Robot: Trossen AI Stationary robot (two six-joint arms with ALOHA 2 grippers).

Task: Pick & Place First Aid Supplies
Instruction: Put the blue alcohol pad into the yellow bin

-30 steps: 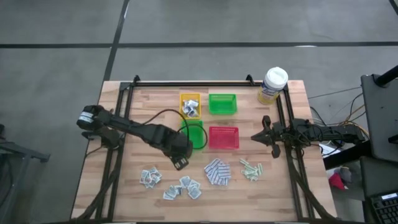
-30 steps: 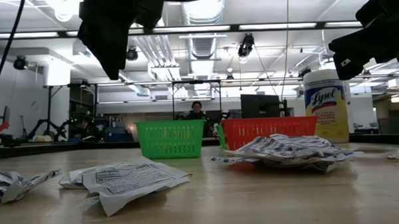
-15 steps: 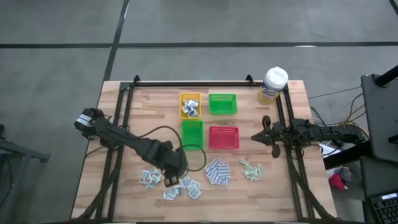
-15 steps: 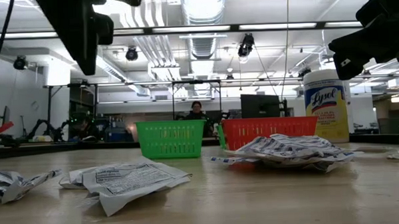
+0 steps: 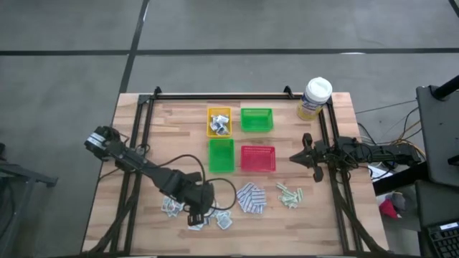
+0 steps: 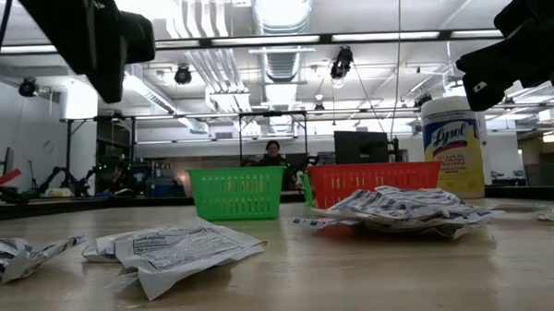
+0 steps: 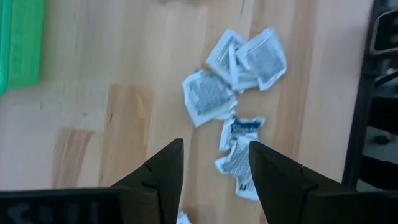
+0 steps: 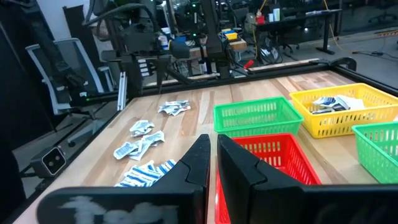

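The left gripper (image 5: pixel 195 213) is hovering over the near-left part of the table (image 5: pixel 143 143), its fingers (image 7: pixel 163 167) standing partly open and holding nothing. Directly beneath it, white-grey sachets (image 7: pixel 235 62) are lying loose on the wood in a scattered cluster; one crumpled sachet (image 7: pixel 239 155) is sitting just beyond the fingertips, between them. In the high view the arm is covering part of this cluster, so how many sachets are there is hard to tell. To the right of them the blue-and-white pads (image 5: pixel 250 198) are lying in a heap, and farther right the pale green strips (image 5: pixel 290 194) are resting near the right rail. A few sachets are already sitting in the yellow tray (image 5: pixel 219 121) at the far side. The right gripper (image 5: pixel 295 158) is waiting at the right edge of the table beside the red tray (image 5: pixel 257 158), its fingers (image 8: pixel 239 168) nearly closed and holding nothing.
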